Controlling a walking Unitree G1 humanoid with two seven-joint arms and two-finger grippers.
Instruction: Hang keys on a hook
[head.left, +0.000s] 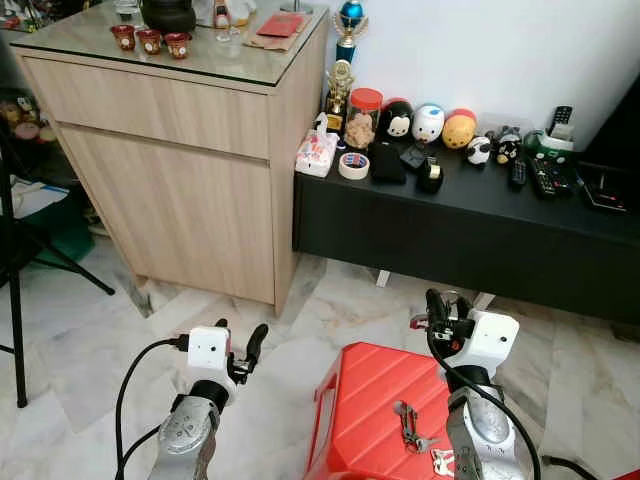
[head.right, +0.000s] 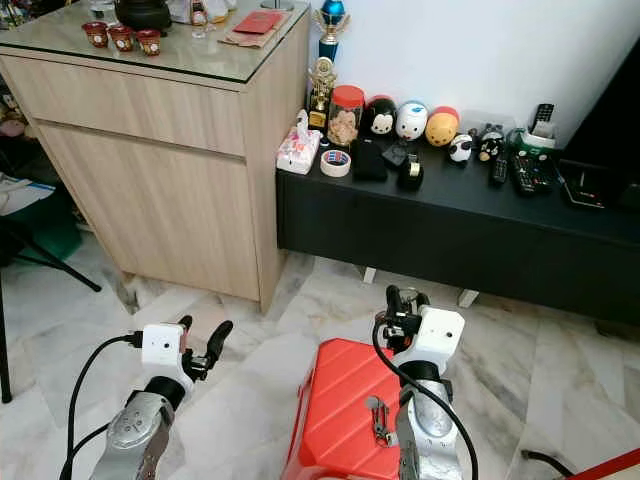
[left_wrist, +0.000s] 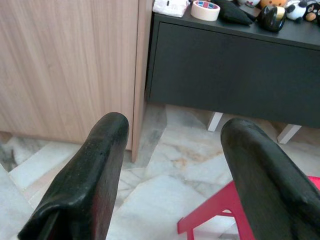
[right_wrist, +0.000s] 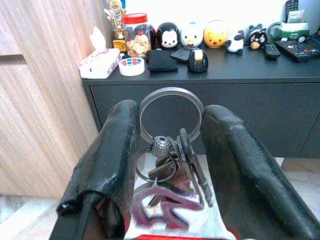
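One bunch of keys (right_wrist: 170, 155) is held between the right gripper (right_wrist: 170, 165) fingers.
Ring is pointed forward; left gripper (left_wrist: 172, 165) is spread wide, nothing held.

Cabinet (head.left: 180, 150) left of console (head.left: 450, 220); stool (head.left: 375, 410) in front.

A red plastic stool (head.left: 375, 410) is seen at 6 o'clock on the marble floor (head.left: 100, 340); a light wooden cabinet (head.left: 180, 170) stands at 10 o'clock, and a low black tabletop (head.left: 470, 200) with round toy figures (head.left: 428, 124) at 2 o'clock.
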